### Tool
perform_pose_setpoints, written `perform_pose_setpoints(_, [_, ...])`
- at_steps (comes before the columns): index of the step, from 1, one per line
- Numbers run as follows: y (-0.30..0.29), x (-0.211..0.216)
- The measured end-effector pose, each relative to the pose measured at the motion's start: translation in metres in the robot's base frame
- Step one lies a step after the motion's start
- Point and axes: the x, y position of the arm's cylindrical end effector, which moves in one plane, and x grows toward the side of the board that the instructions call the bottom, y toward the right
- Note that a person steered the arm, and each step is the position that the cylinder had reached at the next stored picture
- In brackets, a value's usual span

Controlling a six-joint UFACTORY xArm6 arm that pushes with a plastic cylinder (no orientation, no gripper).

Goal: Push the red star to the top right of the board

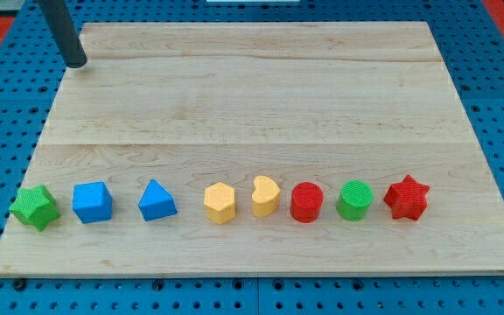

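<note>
The red star (406, 198) lies at the right end of a row of blocks near the view's bottom, on the wooden board (261, 96). My tip (76, 64) rests at the board's top left corner, far from the red star and from every other block. The rod leans up and out of the view's top left. Nothing touches the red star; the green cylinder (354, 200) sits just to its left with a small gap.
The row runs leftward from the green cylinder: red cylinder (305, 202), yellow heart (265, 195), yellow hexagon (220, 203), blue triangle (157, 200), blue cube (92, 202), green star (34, 207). A blue pegboard surrounds the board.
</note>
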Motion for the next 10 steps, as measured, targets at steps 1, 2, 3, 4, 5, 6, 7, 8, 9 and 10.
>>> perform_pose_setpoints(1, [0.0,0.001])
perform_pose_setpoints(2, [0.002,-0.004])
perform_pose_setpoints(3, [0.11,-0.015])
perform_pose_setpoints(4, [0.185,-0.022])
perform_pose_setpoints(5, [0.185,-0.022])
perform_pose_setpoints(6, [0.179,-0.022])
perform_pose_setpoints(7, [0.233,-0.021])
perform_pose_setpoints(8, [0.299,-0.022])
perform_pose_setpoints(9, [0.388,-0.006])
perform_pose_setpoints(10, [0.454,0.049])
